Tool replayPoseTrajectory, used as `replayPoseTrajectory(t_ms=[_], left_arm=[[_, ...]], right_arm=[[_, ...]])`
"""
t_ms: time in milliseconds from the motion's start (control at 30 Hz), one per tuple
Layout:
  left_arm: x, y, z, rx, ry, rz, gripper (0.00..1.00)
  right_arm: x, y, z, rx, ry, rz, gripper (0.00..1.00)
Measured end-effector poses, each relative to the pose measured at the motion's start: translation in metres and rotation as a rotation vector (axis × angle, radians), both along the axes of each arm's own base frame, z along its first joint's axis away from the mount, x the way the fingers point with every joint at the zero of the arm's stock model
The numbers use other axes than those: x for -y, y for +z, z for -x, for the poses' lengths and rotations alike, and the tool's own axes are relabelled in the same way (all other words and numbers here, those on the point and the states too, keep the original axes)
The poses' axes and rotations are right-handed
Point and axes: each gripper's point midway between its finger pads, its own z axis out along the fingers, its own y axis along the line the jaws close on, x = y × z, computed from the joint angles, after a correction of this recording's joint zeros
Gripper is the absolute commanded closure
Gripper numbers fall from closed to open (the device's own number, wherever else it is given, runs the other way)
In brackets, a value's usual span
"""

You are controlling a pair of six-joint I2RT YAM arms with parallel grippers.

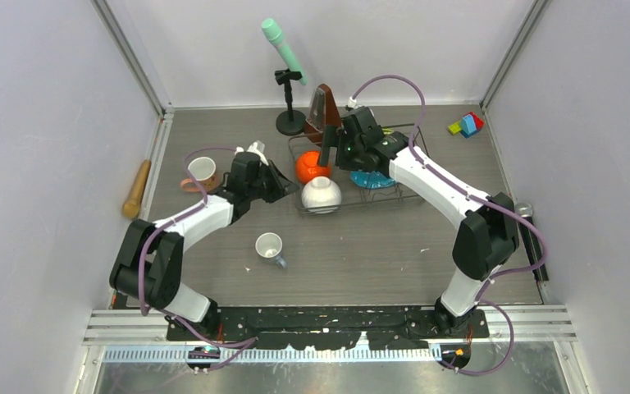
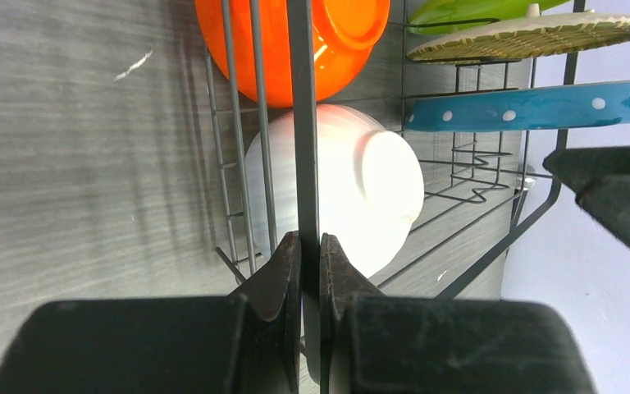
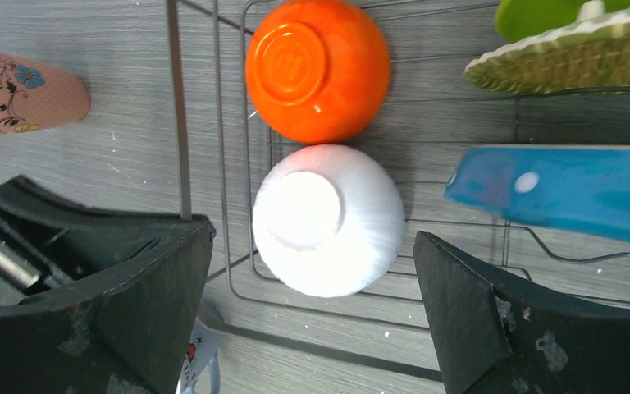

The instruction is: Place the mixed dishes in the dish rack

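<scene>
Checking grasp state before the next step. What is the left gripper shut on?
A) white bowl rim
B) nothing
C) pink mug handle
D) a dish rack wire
D: the left wrist view shows the left gripper pinching a wire of the dish rack, with the white bowl behind it.

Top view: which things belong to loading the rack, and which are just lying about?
Job: rack, orange bowl, white bowl, blue plate, green plate, yellow-rimmed plate, pink mug, white cup.
Lying about: metronome, rolling pin, toy blocks, mint tube on stand.
</scene>
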Motion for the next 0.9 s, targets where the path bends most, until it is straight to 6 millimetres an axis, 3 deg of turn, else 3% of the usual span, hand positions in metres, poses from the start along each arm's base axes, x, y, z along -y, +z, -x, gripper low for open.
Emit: replayPoseTrajectory(t_ms=[200, 467, 800, 900], left_arm=[[0.005, 0.000, 0.017, 0.010, 0.029, -0.020, 1.00], [0.009, 0.000, 0.021, 0.018, 0.045, -0.016, 1.00], [0.010, 0.000, 0.020, 0.027, 0.047, -0.006, 1.00], [0.009, 0.000, 0.020, 0.029, 0.050, -0.006, 1.00]], right_arm=[[0.007, -0.012, 0.013, -0.038, -0.032, 0.076, 0.00], [-0.011, -0.049, 0.037, -0.163, -0.008, 0.161, 0.00], [-0.021, -0.088, 0.040, -0.266, -0.031, 0.178, 0.00], [-0.022, -0.089, 0.040, -0.288, -0.036, 0.191, 0.00]])
